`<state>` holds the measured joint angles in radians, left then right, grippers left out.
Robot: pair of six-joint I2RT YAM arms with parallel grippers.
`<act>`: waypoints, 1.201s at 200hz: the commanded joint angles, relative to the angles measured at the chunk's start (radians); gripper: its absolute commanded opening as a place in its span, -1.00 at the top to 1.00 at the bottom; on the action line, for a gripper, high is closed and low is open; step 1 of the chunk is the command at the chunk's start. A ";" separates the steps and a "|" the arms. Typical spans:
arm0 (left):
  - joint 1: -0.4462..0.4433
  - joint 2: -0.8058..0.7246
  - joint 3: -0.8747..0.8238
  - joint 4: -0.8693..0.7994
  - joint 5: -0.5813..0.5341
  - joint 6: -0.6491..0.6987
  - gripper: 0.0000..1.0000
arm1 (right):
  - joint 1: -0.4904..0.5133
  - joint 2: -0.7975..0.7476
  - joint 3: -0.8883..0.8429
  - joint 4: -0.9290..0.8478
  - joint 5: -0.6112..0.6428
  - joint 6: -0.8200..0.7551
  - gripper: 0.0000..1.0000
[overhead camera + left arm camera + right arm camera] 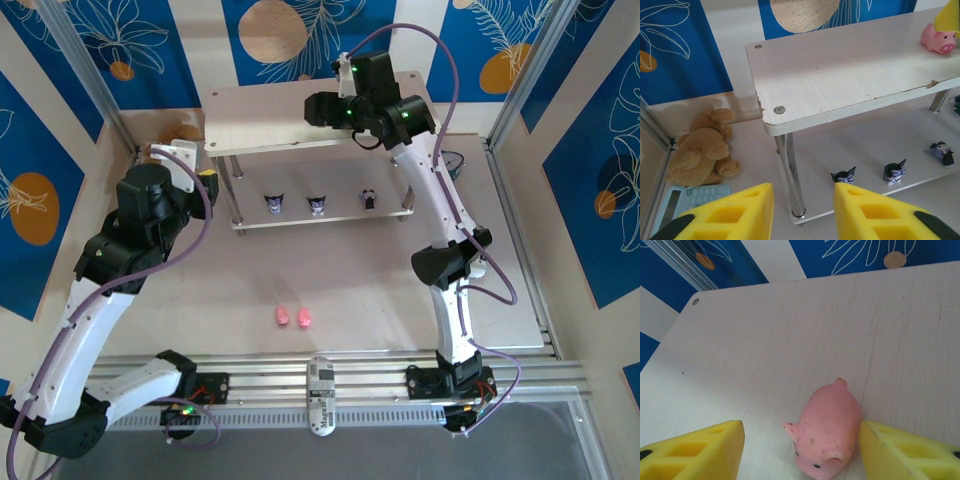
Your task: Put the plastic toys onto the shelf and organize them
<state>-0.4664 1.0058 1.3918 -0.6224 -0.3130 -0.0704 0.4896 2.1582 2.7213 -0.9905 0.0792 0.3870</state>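
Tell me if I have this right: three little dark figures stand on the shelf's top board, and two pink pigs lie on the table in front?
Not quite. The three dark figures stand on the lower board of the shelf, not the top one, as the top external view shows. The two pink pigs do lie on the table in front.
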 commanded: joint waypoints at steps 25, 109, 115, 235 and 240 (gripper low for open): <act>0.014 -0.013 -0.045 -0.048 0.114 -0.024 0.05 | 0.013 -0.098 0.006 0.131 0.098 -0.082 -0.31; -0.188 -0.123 -0.389 -0.155 0.175 -0.288 0.06 | 0.039 -0.537 -0.366 0.123 0.222 -0.167 -0.31; -0.222 -0.129 -0.429 -0.141 0.168 -0.325 0.06 | 0.043 -0.573 -0.417 0.111 0.227 -0.160 -0.30; -0.559 0.275 -0.660 0.113 0.024 -0.780 0.02 | 0.034 -0.949 -0.972 0.126 0.200 -0.096 -0.30; -0.562 0.285 -0.660 0.119 0.027 -0.791 0.03 | 0.027 -0.953 -0.976 0.126 0.193 -0.097 -0.30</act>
<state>-1.0119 1.2385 0.7113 -0.5655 -0.2741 -0.7616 0.5423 1.2545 1.7660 -0.8989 0.3061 0.2722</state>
